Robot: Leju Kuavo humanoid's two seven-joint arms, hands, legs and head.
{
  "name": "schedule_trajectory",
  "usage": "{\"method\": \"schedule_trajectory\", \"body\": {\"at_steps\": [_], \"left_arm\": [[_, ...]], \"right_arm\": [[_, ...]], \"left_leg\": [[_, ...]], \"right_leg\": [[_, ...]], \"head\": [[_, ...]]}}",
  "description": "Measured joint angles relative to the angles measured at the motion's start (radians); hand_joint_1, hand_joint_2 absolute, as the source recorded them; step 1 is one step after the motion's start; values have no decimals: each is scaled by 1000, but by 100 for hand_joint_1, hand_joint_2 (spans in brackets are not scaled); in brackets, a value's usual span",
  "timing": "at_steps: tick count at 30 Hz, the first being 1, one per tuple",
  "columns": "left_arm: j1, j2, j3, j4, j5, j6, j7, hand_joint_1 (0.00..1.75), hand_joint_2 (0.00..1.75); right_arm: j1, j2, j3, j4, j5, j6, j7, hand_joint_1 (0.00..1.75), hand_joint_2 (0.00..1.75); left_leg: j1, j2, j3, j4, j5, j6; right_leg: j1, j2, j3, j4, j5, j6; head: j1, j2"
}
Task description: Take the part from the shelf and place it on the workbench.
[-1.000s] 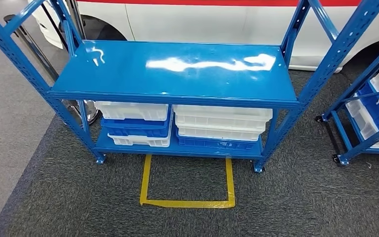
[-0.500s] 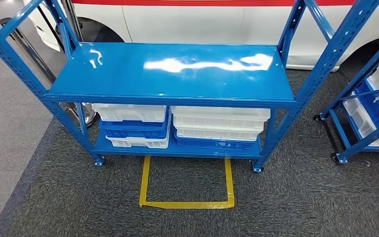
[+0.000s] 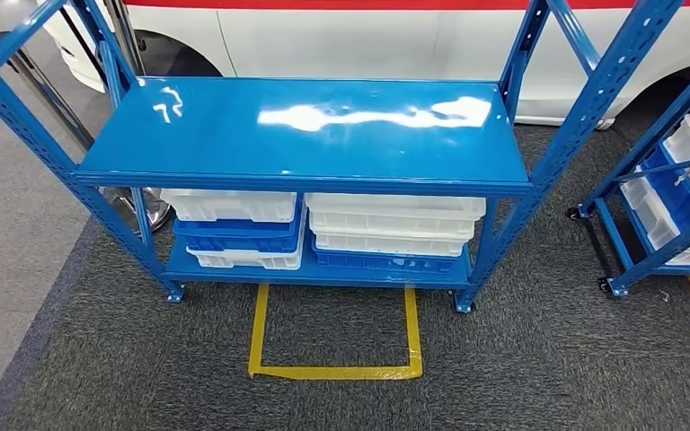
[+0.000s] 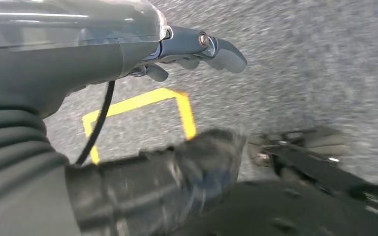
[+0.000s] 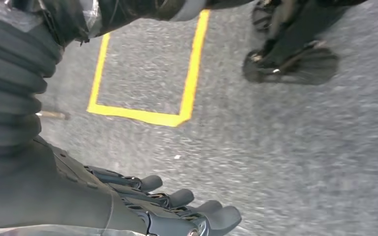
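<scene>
A blue metal rack stands straight ahead in the head view, its glossy top shelf bare. On its lower shelf are stacked white bins and blue bins. My left hand hangs over the grey carpet with its fingers loosely extended and nothing in it. My right hand also hangs over the carpet, fingers apart and holding nothing.
A yellow tape square marks the carpet in front of the rack, and it shows in the wrist views too. A second blue rack with bins stands at the right. A white car is behind.
The whole picture has shifted slightly left, so the camera has moved. The rack, bins and tape keep their places relative to each other.
</scene>
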Motion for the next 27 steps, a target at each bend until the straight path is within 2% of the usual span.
{"method": "schedule_trajectory", "body": {"at_steps": [2, 3, 4, 7, 8, 9, 10, 11, 12, 13, 14, 16, 22, 27], "left_arm": [[9, 7, -38, 0, 43, -8, 10, 0, 0], [11, 11, -57, -1, 64, -13, 15, 0, 0], [10, 15, -75, -6, 85, -17, 19, 0, 0], [-5, 23, -127, -37, 145, -28, 33, 0, 0], [-15, 25, -142, -51, 162, -32, 36, 0, 0], [-25, 27, -155, -67, 177, -35, 40, 0, 0], [-35, 29, -168, -84, 191, -39, 43, 0, 0], [-47, 31, -180, -103, 204, -42, 46, 0, 0], [-57, 35, -192, -121, 218, -43, 49, 0, 0], [-65, 39, -204, -137, 232, -45, 53, 0, 0], [-71, 45, -217, -151, 248, -48, 56, 0, 0], [-74, 53, -245, -166, 283, -55, 65, 0, 0], [-17, 63, -318, -156, 380, -76, 93, 0, 0], [13, 68, -344, -144, 411, -80, 99, 0, 0]], "right_arm": [[1, -9, 36, -9, -29, 10, 5, 0, 175], [6, -13, 53, -11, -43, 15, 9, 0, 175], [13, -17, 71, -12, -58, 21, 12, 0, 175], [50, -25, 120, 1, -98, 35, 20, 0, 175], [66, -28, 133, 11, -109, 39, 23, 0, 175], [81, -31, 146, 22, -119, 42, 25, 0, 175], [98, -35, 157, 35, -129, 44, 28, 0, 175], [114, -38, 169, 49, -138, 48, 29, 0, 175], [129, -40, 180, 62, -147, 52, 31, 0, 175], [142, -41, 194, 73, -157, 56, 32, 0, 175], [153, -42, 208, 82, -167, 60, 33, 0, 175], [164, -46, 236, 89, -190, 69, 37, 0, 175], [140, -62, 308, 51, -255, 92, 46, 0, 175], [116, -68, 335, 28, -276, 96, 50, 0, 175]], "left_leg": [[3, 1, 3, -10, 7, 8], [5, 3, 6, -17, 11, 14], [9, 5, 8, -23, 15, 20], [10, 7, 8, -27, 17, 28], [10, 8, 8, -27, 15, 28], [11, 8, 9, -25, 14, 28], [13, 7, 10, -22, 11, 27], [15, 6, 10, -15, 7, 24], [15, 5, 8, -6, 0, 17], [14, 3, 5, 5, -9, 10], [12, 3, 2, 12, -15, 4], [9, 3, 0, 16, -20, -2], [13, 3, 7, 9, -16, -10], [14, -2, 9, 8, -15, -13]], "right_leg": [[-1, 0, 2, 1, -3, 12], [-1, -1, -1, 13, -13, 17], [-1, 0, -14, 45, -35, 22], [-9, -1, -99, 221, -127, 34], [-14, -1, -117, 258, -135, 40], [-19, -1, -119, 262, -124, 47], [-26, -2, -100, 224, -95, 56], [-35, -3, -67, 157, -57, 67], [-39, -3, -35, 94, -32, 75], [-43, -1, -12, 44, -14, 74], [-44, 1, 0, 19, -9, 71], [-42, 5, 0, 17, -11, 57], [-32, 6, -3, 18, -15, 49], [-31, 0, -1, 18, -17, 46]], "head": [[0, 0], [0, 0], [1, 0], [1, 0], [1, 0], [1, 0], [1, 0], [1, 0], [1, 0], [0, 0], [-2, 0], [-6, 0], [-7, 0], [-7, 0]]}}
